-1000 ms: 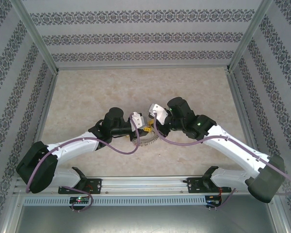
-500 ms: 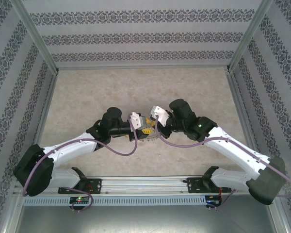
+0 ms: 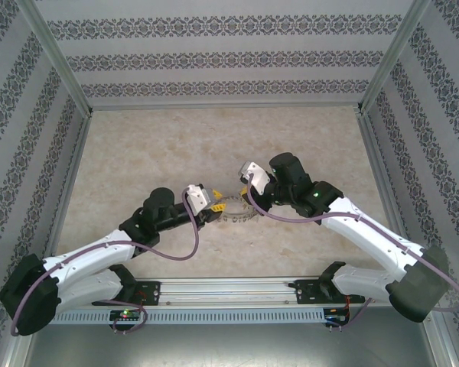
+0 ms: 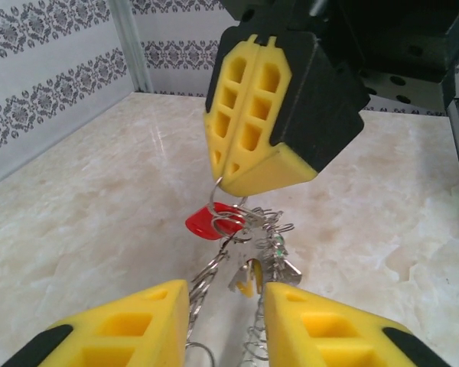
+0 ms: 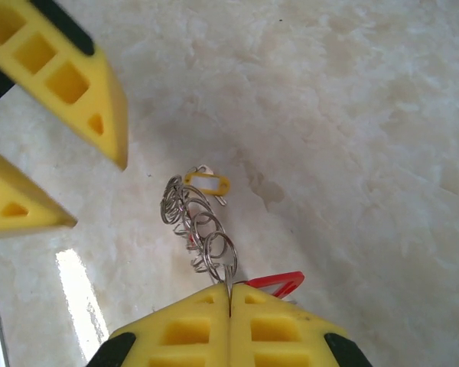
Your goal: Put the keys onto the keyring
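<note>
Keyring (image 5: 201,222) near the centre of the worktop (image 3: 153,145), slightly toward its near edge, right gripper (image 5: 229,297) clamped on one of its loops, left gripper (image 4: 226,302) released, fingers apart either side of the coils, red tag (image 4: 205,222) beside the clamped loop.

Keyring (image 5: 204,229): silver wire hoop crowded with small rings, one loop pinched in the right jaws, the rest trailing away. Red-tagged key (image 5: 279,283) beside the pinch; yellow-tagged key (image 5: 208,182) at the far end.

Beige marble tabletop (image 3: 138,138); damask-striped wallpaper walls (image 3: 222,53) on 3 sides; aluminium corner posts (image 3: 57,57).
</note>
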{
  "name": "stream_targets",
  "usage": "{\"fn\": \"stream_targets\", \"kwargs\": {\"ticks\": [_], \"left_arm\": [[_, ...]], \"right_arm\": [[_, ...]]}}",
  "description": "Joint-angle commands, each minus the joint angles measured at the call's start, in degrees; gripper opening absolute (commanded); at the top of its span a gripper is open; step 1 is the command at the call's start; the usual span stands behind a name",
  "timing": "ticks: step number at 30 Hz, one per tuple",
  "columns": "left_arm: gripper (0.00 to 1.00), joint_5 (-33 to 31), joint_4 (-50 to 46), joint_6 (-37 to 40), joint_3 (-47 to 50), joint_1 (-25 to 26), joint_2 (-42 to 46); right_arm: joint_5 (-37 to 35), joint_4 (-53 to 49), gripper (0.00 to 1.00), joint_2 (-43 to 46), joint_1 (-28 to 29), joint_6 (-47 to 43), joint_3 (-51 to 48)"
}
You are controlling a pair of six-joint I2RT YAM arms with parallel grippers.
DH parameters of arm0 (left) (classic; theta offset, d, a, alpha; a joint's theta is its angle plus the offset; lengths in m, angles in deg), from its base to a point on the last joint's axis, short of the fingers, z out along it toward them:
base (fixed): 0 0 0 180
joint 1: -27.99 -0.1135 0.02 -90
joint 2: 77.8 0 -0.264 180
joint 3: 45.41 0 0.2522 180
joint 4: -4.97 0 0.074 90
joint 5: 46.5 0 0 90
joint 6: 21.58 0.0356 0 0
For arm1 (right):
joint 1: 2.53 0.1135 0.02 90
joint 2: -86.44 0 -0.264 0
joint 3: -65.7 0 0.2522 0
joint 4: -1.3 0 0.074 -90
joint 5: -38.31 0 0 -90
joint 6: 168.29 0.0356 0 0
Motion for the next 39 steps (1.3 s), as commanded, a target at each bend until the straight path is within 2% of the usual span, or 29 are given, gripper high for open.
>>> {"fn": "stream_targets", "kwargs": {"ticks": [1,5,9,18,31,39], "left_arm": [[0.31,-8.9,4.1,-3.3,0.9,5.1,-0.6],[0.3,-16.7,7.8,-3.2,0.7,10.7,-4.7],[0.3,-24.3,13.4,-2.8,1.3,13.4,-9.1],[0.34,-32.7,25.5,-1.8,-0.6,16.8,-19.8],[0.33,-34.1,29.8,-0.7,-0.9,16.9,-21.4],[0.26,-35.1,28.5,-0.4,-1.1,16.9,-21.7]], "right_arm": [[2.4,1.4,0.0,-0.2,-0.3,2.4,1.3],[2.3,1.1,0.0,-0.3,-0.4,2.5,1.4],[2.7,1.2,0.0,-0.4,-0.6,2.8,1.2],[2.8,1.5,0.0,0.2,-0.6,3.4,1.1],[3.0,1.8,0.0,0.3,-0.8,3.8,0.8],[3.1,1.5,0.0,0.6,-0.9,3.7,0.9]]}}
